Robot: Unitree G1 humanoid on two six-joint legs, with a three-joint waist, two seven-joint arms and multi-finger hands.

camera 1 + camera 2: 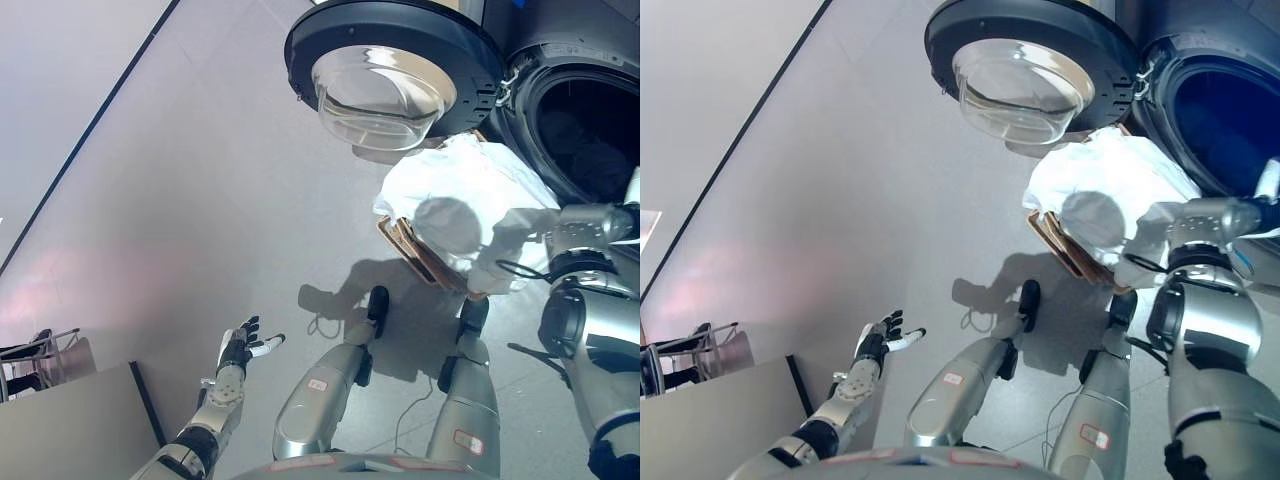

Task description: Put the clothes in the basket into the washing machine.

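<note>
Left hand (240, 343) at lower left, fingers spread, empty above floor (200, 200). Right hand unseen past forearm at right edge; grip impossible to tell. White clothes (465, 205) heaped on basket (412, 250) right of centre. Washing machine (580, 130) upper right, door (390, 60) swung wide.

text: none can be read | washing machine (590, 110): no words or numbers show | round glass door (385, 75): no label | basket (415, 250) below the door: no print seen
</note>
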